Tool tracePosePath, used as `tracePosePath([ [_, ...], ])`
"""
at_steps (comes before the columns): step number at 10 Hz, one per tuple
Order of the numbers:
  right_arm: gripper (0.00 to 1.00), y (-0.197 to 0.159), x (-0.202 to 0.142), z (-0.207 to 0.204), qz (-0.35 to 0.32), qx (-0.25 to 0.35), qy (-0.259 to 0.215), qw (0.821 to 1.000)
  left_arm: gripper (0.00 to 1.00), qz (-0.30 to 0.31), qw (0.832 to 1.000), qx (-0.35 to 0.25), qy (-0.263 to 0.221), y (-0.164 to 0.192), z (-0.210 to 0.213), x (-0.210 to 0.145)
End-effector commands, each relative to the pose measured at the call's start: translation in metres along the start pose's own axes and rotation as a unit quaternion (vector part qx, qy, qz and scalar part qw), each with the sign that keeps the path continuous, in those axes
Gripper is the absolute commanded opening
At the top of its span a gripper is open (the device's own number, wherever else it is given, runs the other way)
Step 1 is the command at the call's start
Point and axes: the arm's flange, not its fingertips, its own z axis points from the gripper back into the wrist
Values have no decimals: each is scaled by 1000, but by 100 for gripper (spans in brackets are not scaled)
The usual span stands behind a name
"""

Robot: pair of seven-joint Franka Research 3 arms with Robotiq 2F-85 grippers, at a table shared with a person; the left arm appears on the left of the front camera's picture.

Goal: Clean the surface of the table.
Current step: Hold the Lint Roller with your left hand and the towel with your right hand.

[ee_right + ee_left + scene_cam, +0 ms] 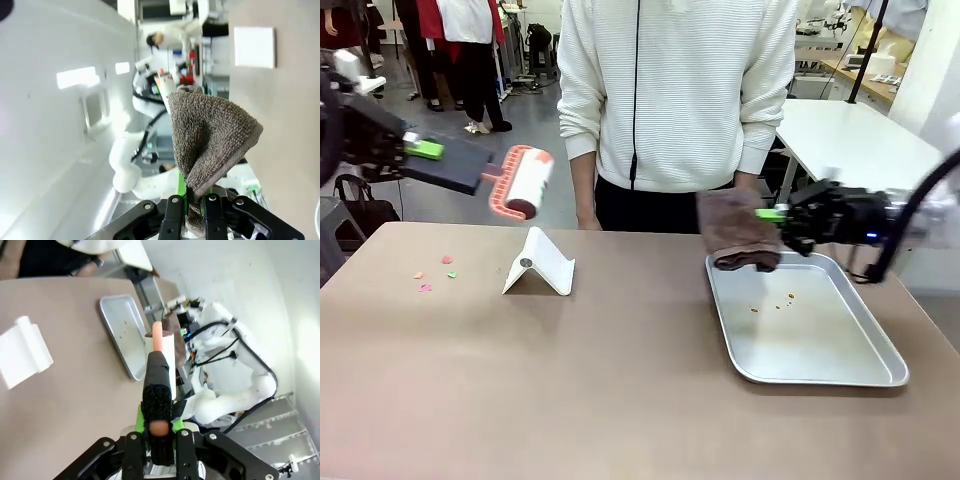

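Note:
The brown table (pixel 570 380) spreads across the front view, with a few small pink and green scraps (pixel 433 275) at its far left. My left gripper (pixel 423 150) is shut on the dark handle of a lint roller (pixel 520 182), held in the air above the table's left part; the same roller (pixel 160 347) rises from the fingers in the left wrist view. On the right, my right gripper (pixel 772 214) is shut on a brown cloth (pixel 740 232) that hangs over the far edge of the silver tray (pixel 865 375). The cloth (pixel 210 135) droops from the jaws.
A white folded stand (pixel 540 264) sits on the table left of centre. The tray holds a few small crumbs (pixel 780 302). A person in a white sweater (pixel 675 90) stands at the far side. A white table (pixel 860 140) is behind on the right.

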Motion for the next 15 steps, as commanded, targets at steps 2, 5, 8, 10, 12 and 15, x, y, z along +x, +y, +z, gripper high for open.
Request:
tracePosePath([
  [2, 0, 24, -47, 69, -21, -20, -120, 992, 8, 1, 998, -27, -48, 11, 63, -55],
  [5, 0, 24, -60, 127, -34, -4, -131, 991, 8, 53, 996, -42, -51, 47, 126, -89],
  [8, 0, 18, -61, 145, -25, 11, -143, 989, 8, 87, 988, -60, -112, 69, 159, -106],
  [10, 0, 9, -61, 141, -1, -3, -142, 990, 8, 96, 982, -60, -150, 78, 164, -109],
  [12, 0, 14, -63, 142, -33, 0, -149, 988, 8, 93, 989, -51, -104, 79, 160, -114],
  [15, 0, 14, -63, 142, -33, 0, -149, 988, 8, 93, 989, -51, -104, 79, 160, -114],
])
